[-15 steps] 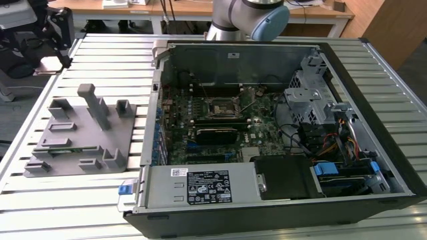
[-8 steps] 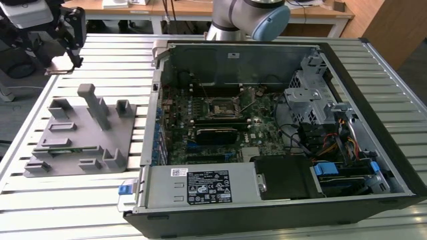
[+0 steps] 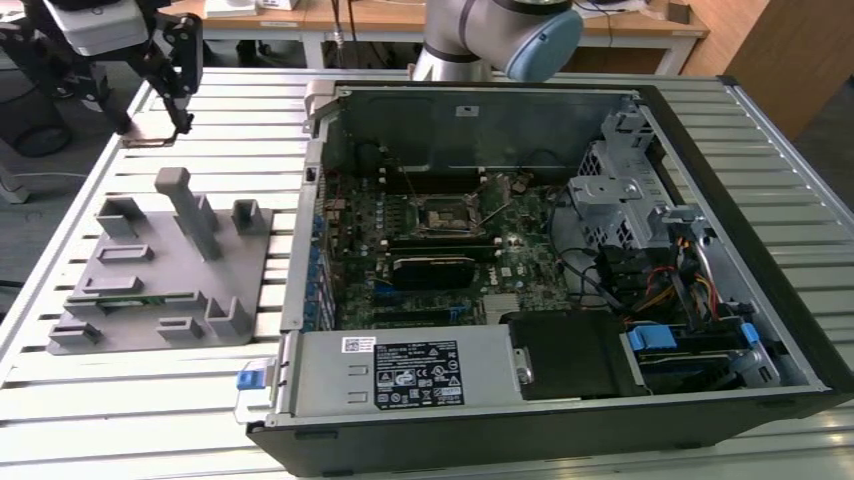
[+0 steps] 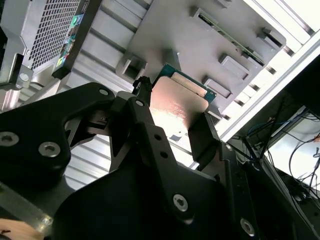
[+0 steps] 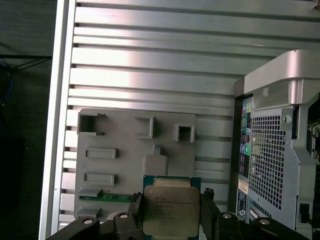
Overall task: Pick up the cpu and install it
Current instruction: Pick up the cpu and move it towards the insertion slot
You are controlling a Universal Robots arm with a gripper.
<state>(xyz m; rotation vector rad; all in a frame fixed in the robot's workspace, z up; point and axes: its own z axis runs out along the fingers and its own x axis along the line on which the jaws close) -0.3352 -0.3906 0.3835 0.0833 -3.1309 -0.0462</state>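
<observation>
In the exterior view, an open computer case (image 3: 761, 200) lies on its side on a slatted metal table (image 3: 174, 420). Inside the case are the motherboard (image 3: 534, 265) with a black-framed socket (image 3: 441, 214) near its middle, a grey power supply (image 3: 400, 375) and a bundle of coloured cables (image 3: 674, 290). Outside the case, on the exterior view's left, a grey fixture plate (image 3: 134, 280) with posts and pockets rests on the table. The gripper (image 3: 160, 122) hangs outside the case too, on the same side but well apart from it, toward the far edge of the table. Wooden desks (image 3: 400, 15) stand behind the table.

In the second wrist view, the black fingers (image 4: 145, 100) are closed on the cpu (image 4: 180, 100), one on each of two opposite edges. Its silver top and thin green edge are visible. The cpu is in the air above the fixture plate, outside the case.

In the first wrist view, the cpu sits clamped between the fingertips, beside the perforated wall (image 5: 270, 150) of the case. A green memory stick (image 5: 112, 197) lies in one slot of the plate.
</observation>
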